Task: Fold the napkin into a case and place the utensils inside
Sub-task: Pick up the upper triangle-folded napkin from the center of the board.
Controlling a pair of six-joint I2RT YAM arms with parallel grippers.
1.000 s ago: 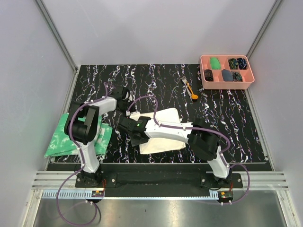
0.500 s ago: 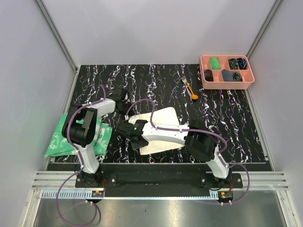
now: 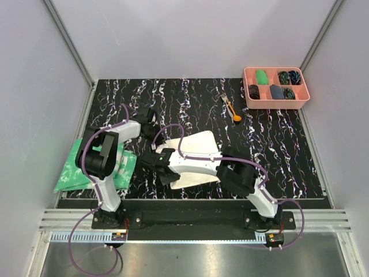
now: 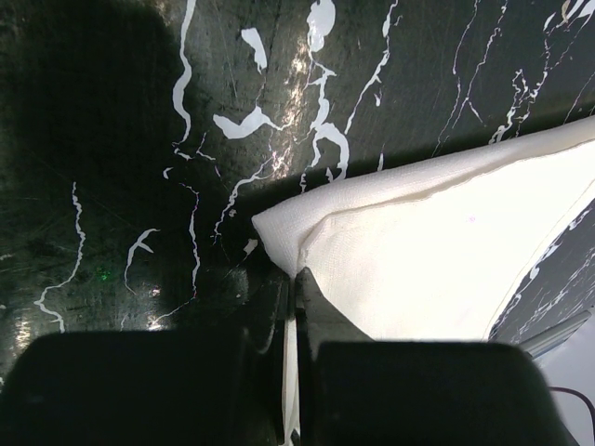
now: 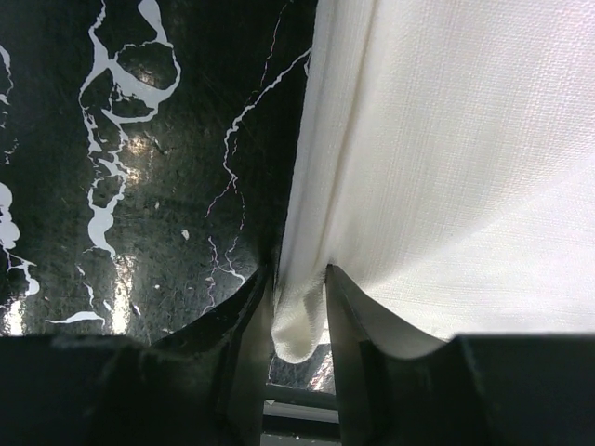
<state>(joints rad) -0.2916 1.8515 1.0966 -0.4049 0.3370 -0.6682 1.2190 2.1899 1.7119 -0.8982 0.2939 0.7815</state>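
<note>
A: Looking into the pink tray (image 3: 277,104) at the upper right of the top view, what does it hold?

B: Small bundles, set in its compartments. A green one (image 3: 262,75) lies in the upper left compartment and a blue-grey one (image 3: 277,92) in the lower row. The others are dark and patterned. They are too small for me to tell what they are.

A: Are the utensils (image 3: 230,108) in it?

B: No. They lie on the black marbled table (image 3: 173,98), just left of the tray and apart from it. The fork (image 3: 223,98) has its tines toward the top of the frame, and the orange spoon (image 3: 236,118) is below it.

A: And the napkin (image 3: 199,144)?

B: It is at the middle of the table, cream-white, folded over on itself, well apart from the utensils. Nothing lies on or inside it but the right arm crossing over it.

A: How does the left gripper (image 4: 296,279) stand?

B: Its jaws are tight together on the napkin's upper left corner, with a thin strip of cloth between them.

A: The right gripper (image 5: 299,307)?

B: It is at the napkin's lower left edge. Its jaws are narrow, and a doubled fold of cloth fills the gap between them.

A: Anything else?

B: A green mottled cloth (image 3: 72,170) lies at the table's left edge, beneath the left arm.
</note>
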